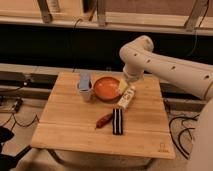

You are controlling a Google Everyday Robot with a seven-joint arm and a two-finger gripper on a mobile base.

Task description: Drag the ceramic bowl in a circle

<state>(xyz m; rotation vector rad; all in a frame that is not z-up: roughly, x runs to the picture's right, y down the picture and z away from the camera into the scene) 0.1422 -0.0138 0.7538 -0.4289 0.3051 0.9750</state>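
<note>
The ceramic bowl (pixel 106 89) is round and shallow, orange-red inside with a darker rim. It sits on the wooden table (pixel 70 125) at the back middle. My gripper (pixel 122 85) hangs down from the white arm (pixel 165 67) and is well above the bowl's right rim. The gripper's tip is in view below the arm's wrist.
A pale grey-blue cup (pixel 85 88) stands right beside the bowl on its left. A white packet (pixel 126 98) lies just right of the bowl. A black bar (pixel 118 121) and a reddish-brown piece (pixel 104 120) lie in front. Cables run on the floor at both sides.
</note>
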